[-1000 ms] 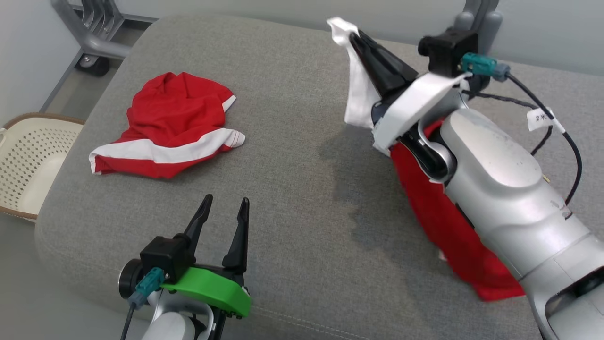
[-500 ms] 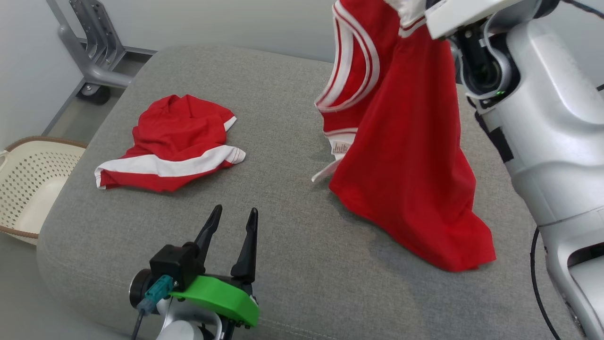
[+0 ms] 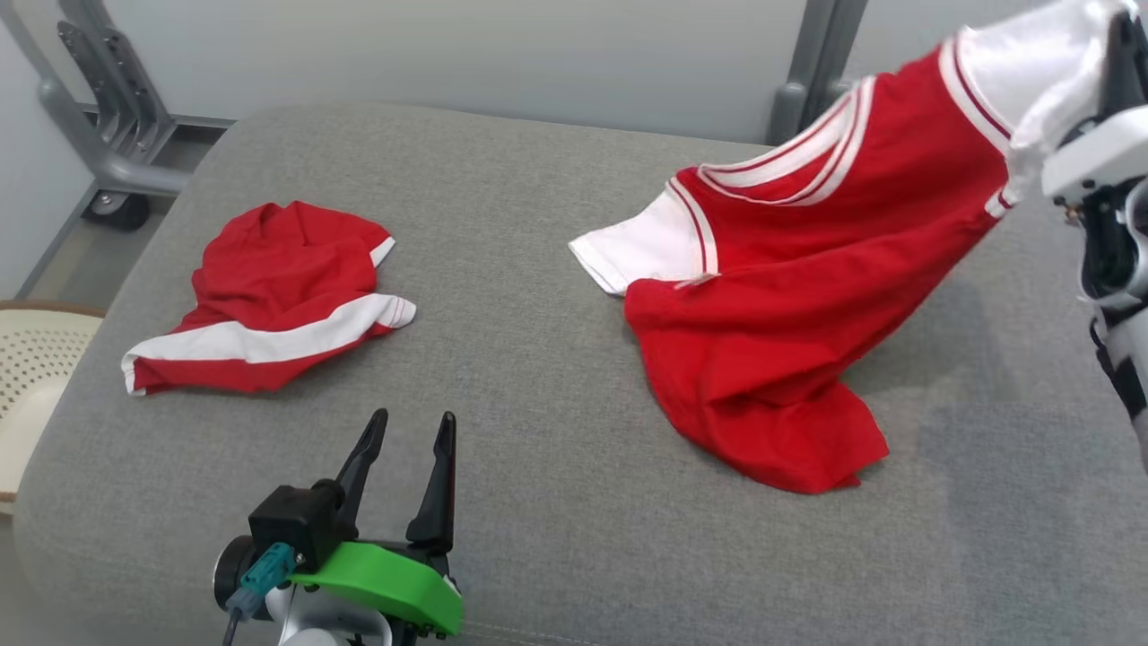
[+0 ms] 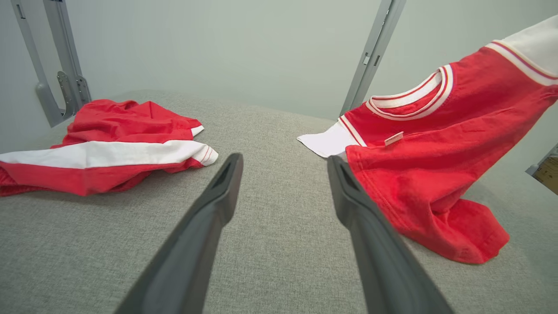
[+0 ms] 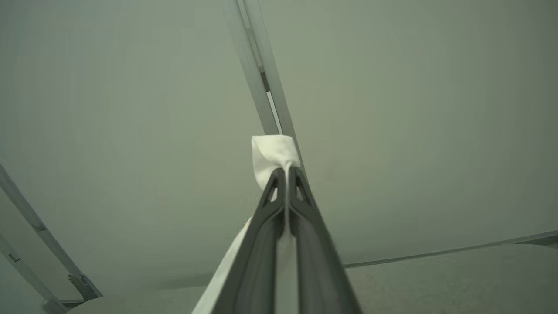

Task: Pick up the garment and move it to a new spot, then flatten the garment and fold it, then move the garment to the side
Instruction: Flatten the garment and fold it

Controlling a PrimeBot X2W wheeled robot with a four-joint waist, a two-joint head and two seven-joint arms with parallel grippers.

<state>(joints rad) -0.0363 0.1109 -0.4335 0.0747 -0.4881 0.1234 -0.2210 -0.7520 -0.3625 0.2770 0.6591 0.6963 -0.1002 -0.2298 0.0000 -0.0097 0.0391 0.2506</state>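
Note:
The garment [image 3: 807, 296] is a red jersey with white sleeves and striped trim. My right gripper [image 3: 1121, 45] is shut on one white sleeve at the upper right and holds it raised. The body slopes down leftward, and its hem and other sleeve lie on the grey cushion [image 3: 538, 377]. In the right wrist view the gripper [image 5: 285, 172] pinches a tuft of white sleeve cloth [image 5: 272, 155]. My left gripper [image 3: 414, 422] hovers open and empty near the cushion's front edge. In the left wrist view the left gripper [image 4: 284, 161] points between the jersey [image 4: 436, 144] and another garment.
A second red garment with a white band [image 3: 269, 287] lies crumpled on the cushion's left side, also seen as a red-and-white heap [image 4: 109, 144]. A cream basket [image 3: 27, 359] stands off the left edge. Grey metal frames [image 3: 90, 117] and a post [image 3: 812, 72] rise behind.
My right gripper has swung rightward with the sleeve, so the jersey went from hanging straight down to being stretched at a slant with its hem on the cushion. The head camera shifted too. The left gripper stayed open.

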